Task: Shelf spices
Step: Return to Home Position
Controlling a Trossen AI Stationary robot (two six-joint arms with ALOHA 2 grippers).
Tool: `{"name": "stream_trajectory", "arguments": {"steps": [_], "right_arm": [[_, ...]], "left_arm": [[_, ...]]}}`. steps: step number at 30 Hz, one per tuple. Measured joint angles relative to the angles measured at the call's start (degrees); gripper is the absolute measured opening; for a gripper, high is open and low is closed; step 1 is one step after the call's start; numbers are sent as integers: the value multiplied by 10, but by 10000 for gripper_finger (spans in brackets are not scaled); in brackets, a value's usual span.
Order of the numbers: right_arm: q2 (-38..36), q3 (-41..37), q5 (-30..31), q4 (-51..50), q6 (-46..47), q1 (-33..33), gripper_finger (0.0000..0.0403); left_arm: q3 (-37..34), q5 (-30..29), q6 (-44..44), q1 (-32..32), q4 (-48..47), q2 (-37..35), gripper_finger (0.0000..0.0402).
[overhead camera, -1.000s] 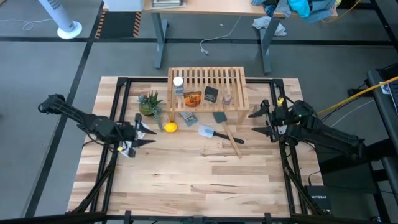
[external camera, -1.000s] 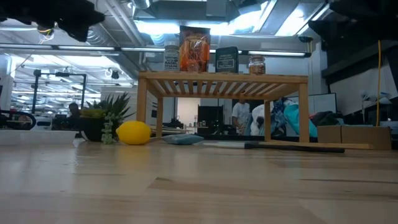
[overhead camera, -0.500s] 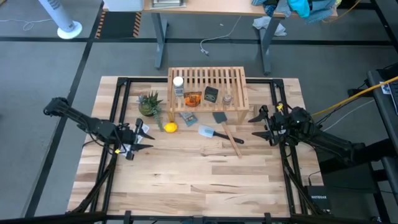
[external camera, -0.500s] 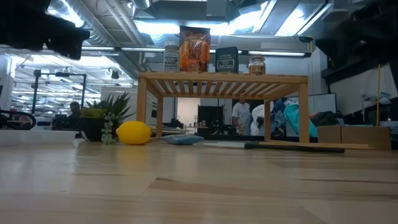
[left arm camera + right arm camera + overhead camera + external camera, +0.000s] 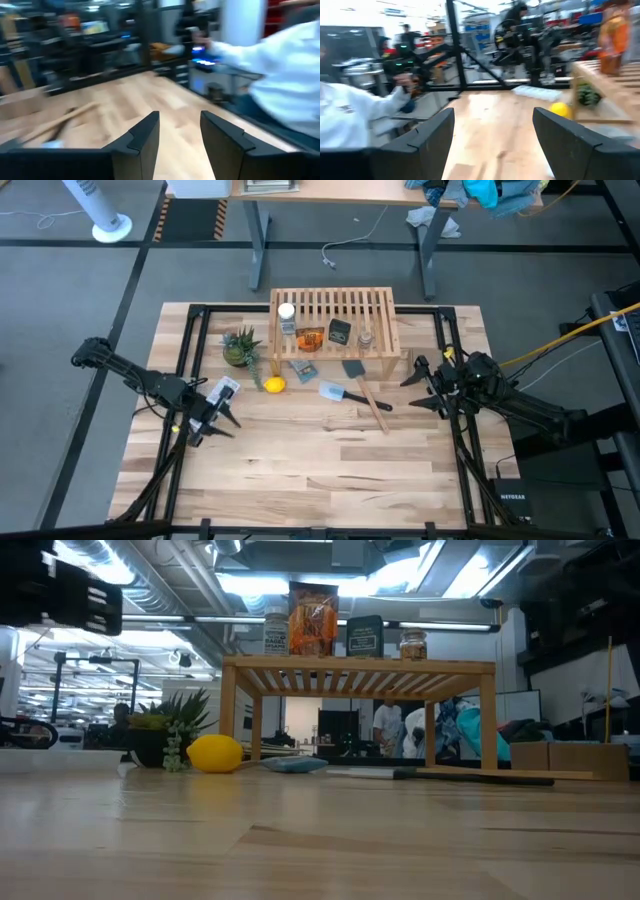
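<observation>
The shelf (image 5: 333, 330), a light slatted wooden rack, stands on short legs at the table's far middle. On its top stand the spices: a white-capped jar (image 5: 287, 317), an orange one (image 5: 309, 338), a small black square one (image 5: 340, 332) and a tiny glass jar (image 5: 365, 338). In the low view they stand in a row: the white-capped jar (image 5: 276, 632), the orange one (image 5: 313, 618), the black one (image 5: 364, 636), the glass jar (image 5: 413, 644). My left gripper (image 5: 222, 425) is open above the table's left part. My right gripper (image 5: 412, 388) is open to the shelf's right. Nothing lies between either pair of fingers (image 5: 145, 142) (image 5: 427, 137).
A yellow lemon (image 5: 273, 386) and a small potted plant (image 5: 240, 347) sit left of the shelf. A grey-blue spatula (image 5: 335, 391) and a wooden-handled tool (image 5: 372, 405) lie in front of it. A person's white sleeve (image 5: 290, 75) shows beyond the table. The table's near half is bare wood.
Both arms have come down toward the table. My left gripper has shifted toward the near edge and turned a little. My right gripper has sunk slightly beside the shelf. Neither has opened or shut. The spices have stayed on the shelf.
</observation>
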Motion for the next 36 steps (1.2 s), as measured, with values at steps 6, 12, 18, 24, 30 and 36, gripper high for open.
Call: {"name": "stream_trajectory", "arguments": {"steps": [6,12,18,24,30,36], "right_arm": [[0,0,-37,-2,38,0,277],[0,0,-37,-12,38,-1,277],[0,1,-38,-14,73,0,277],[0,1,-120,58,49,0,277],[0,1,-121,89,76,0,277],[0,-10,33,45,27,0,277]], "left_arm": [[0,43,0,0,-8,0,137],[0,43,-18,0,-33,0,137],[0,33,-40,0,-19,0,137],[0,9,-39,2,-16,-19,137],[0,-17,-29,17,-27,-71,137],[3,-171,-22,36,-66,-135,137]]}}
